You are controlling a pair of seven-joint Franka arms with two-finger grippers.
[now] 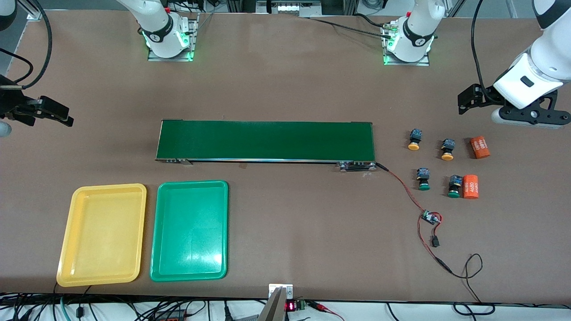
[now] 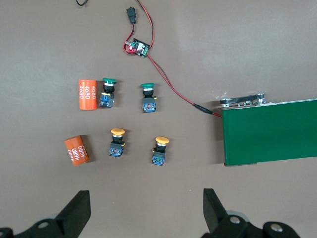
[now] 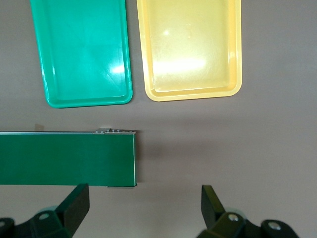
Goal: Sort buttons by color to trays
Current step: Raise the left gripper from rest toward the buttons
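Four buttons lie toward the left arm's end of the table, past the conveyor's end. Two have yellow caps [image 1: 414, 140] [image 1: 447, 150]; the two with green caps [image 1: 423, 179] [image 1: 453, 186] lie nearer the front camera. All show in the left wrist view: yellow [image 2: 117, 141] [image 2: 161, 149], green [image 2: 107, 92] [image 2: 147, 97]. The yellow tray [image 1: 102, 234] [image 3: 188, 49] and green tray [image 1: 189, 229] [image 3: 84, 49] lie side by side toward the right arm's end, with nothing in them. My left gripper [image 1: 464, 103] [image 2: 146, 198] is open in the air beside the buttons. My right gripper [image 1: 62, 113] [image 3: 144, 191] is open over the table beside the conveyor's end.
The long dark-green conveyor belt [image 1: 265, 140] [image 2: 270, 131] [image 3: 67, 157] lies across the middle. Two orange cylinders printed "4680" [image 1: 480, 147] [image 1: 470, 186] lie beside the buttons, one touching a green button. A small circuit board [image 1: 430, 217] with red wires runs from the conveyor.
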